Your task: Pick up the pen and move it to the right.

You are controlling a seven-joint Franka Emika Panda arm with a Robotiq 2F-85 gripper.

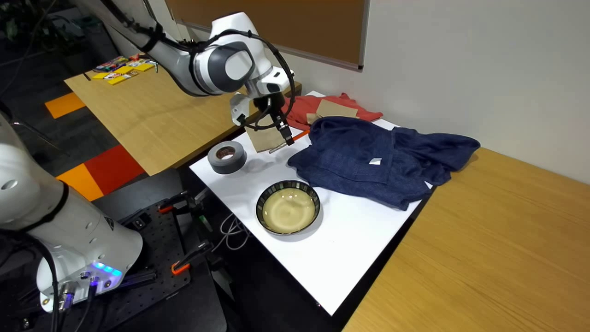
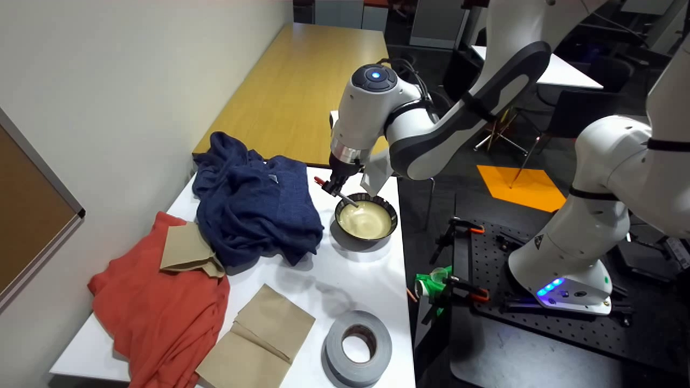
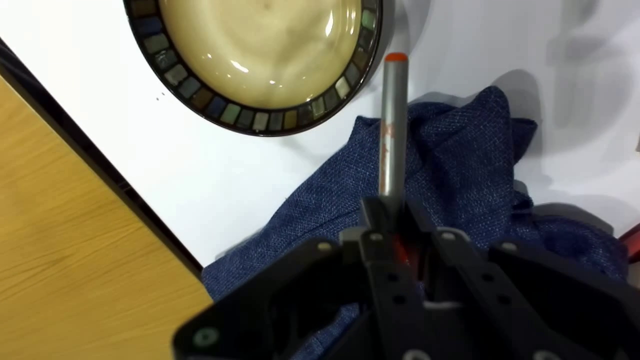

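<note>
The gripper (image 3: 393, 212) is closed down on the pen (image 3: 394, 125), its jaws pressed to either side of the barrel with only the pen's thickness between them. In the wrist view the pen's silver length, tipped with orange, sticks out past the jaws, and a red part shows between them. The pen is up off the white table (image 1: 341, 263), its silver end toward the edge nearest the base (image 1: 92, 249), its red end toward the edge nearest the wall (image 1: 461, 83). Whether it is level I cannot tell.

The bowl (image 2: 366, 221), tan inside with a dark, patterned rim, stands near the base-side edge. The blue cloth (image 1: 341, 143), showing a small white tag (image 1: 375, 161), lies heaped at the wall-side corner and reaches past the table's edge over the wood table (image 1: 507, 253). The red cloth (image 2: 156, 302) lies along the wall-side edge toward the opposite corner, with a small brown paper (image 2: 188, 248) on it. A larger brown sheet (image 2: 259, 334) lies just beside the red cloth. The tape (image 2: 358, 320), a grey roll lying flat, is by the base-side edge, near its corner.
</note>
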